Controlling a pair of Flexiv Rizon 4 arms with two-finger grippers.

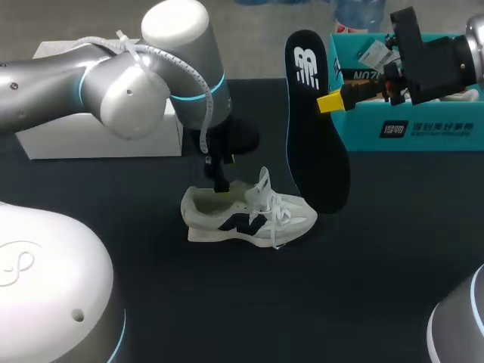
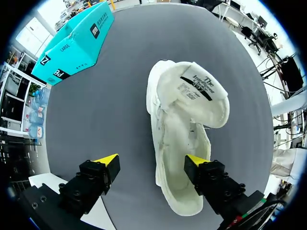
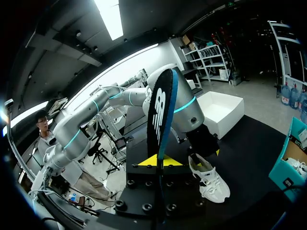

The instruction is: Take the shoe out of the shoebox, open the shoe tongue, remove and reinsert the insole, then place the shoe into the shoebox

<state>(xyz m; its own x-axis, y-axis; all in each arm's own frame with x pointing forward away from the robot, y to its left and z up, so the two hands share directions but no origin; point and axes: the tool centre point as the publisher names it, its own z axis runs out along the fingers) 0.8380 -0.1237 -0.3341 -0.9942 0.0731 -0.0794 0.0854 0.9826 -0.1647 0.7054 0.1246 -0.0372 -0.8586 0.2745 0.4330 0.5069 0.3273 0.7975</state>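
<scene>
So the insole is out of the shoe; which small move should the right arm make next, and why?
Probably lower the insole toward the opening of the shoe. The right fingers hold it upright in the air beside the shoe, and the left fingers are open, with one above the heel opening.

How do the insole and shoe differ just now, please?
The insole is black; the shoe is off-white with a dark side mark. The insole is held upright, pinched by the right tool; the shoe rests on the table. Both are outside the teal box.
</scene>
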